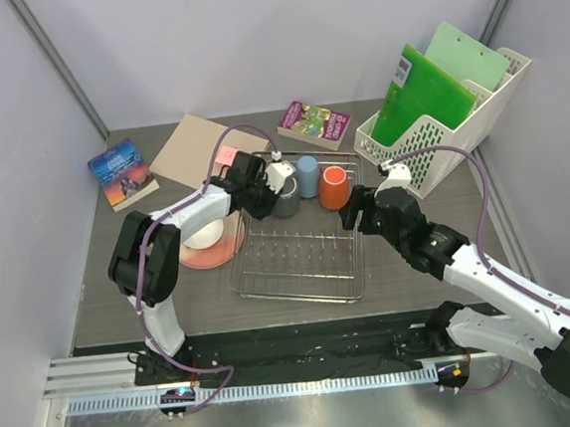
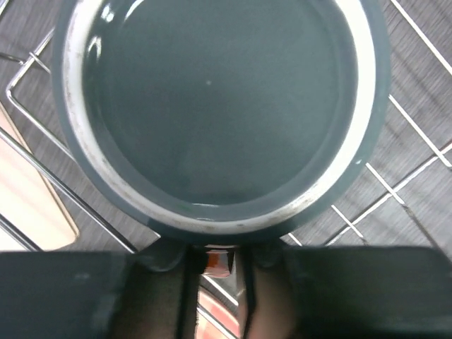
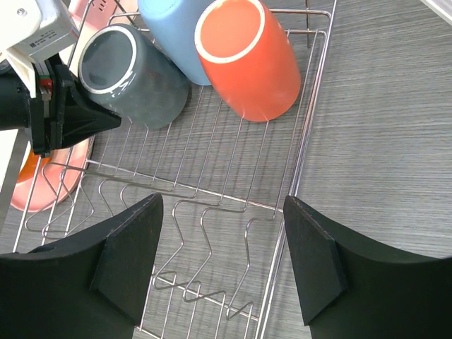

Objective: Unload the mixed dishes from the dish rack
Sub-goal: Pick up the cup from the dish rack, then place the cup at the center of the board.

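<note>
Under the left wrist, dark grey mug's underside shows, over dish rack

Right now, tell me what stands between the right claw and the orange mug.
Nothing visible does. The right claw hangs open over bare wires of the dish rack, and the orange mug sits straight ahead of it. The light blue cup lies close against the mug's left side, not in the path.
</note>
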You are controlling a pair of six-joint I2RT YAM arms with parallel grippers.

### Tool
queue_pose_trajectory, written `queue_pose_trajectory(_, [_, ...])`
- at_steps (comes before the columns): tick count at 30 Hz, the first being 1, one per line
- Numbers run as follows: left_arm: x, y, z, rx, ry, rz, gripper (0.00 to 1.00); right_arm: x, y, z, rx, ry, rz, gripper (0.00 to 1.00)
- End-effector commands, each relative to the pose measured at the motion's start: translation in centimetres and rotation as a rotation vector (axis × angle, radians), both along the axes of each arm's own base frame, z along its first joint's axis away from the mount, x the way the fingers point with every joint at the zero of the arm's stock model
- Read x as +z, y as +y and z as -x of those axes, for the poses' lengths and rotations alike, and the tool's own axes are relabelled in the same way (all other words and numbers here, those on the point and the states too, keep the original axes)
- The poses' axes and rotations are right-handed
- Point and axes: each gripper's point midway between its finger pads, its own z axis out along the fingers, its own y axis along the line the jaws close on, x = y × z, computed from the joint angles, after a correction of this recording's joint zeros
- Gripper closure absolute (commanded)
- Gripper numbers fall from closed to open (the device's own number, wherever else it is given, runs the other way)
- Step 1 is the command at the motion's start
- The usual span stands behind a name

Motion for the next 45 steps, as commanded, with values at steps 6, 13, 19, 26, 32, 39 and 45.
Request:
queue_pose_trajectory(6, [3.1,0.6,-1.1,0.067,-0.078,0.023,1.0,0.9,0.0,-0.4,-0.016,-0.039,-0.019,0.26])
queue_pose_trajectory(13, [7.3,0.6,-0.9,0.072,-0.162,0.045,1.0,1.1,0.1,-0.7,-0.018,-0.044,-0.011,0.26])
queue_pose_trajectory(19, [11.2,-0.1,-0.6,0.053,-0.232,0.058,1.0,1.5,0.2,-0.9,-0.015,-0.048,-0.006,0.26])
queue_pose_trajectory(26, [18.2,-0.8,0.1,0.12,-0.307,0.153,1.0,2.7,0.1,-1.1,-0.021,-0.072,-0.011,0.26])
queue_pose_trajectory(32, [26.7,-2.7,3.5,0.195,-0.268,0.51,1.0,5.3,-0.1,-1.3,-0.028,-0.118,-0.03,0.25])
queue_pose_trajectory(39, [35.3,-6.5,11.3,0.088,0.041,1.021,1.0,7.4,0.3,-1.1,-0.019,-0.149,-0.089,0.25])
queue_pose_trajectory(45, [37.3,-7.2,17.5,-0.134,0.261,1.31,0.99,9.7,2.6,-0.1,0.084,-0.219,-0.252,0.27])
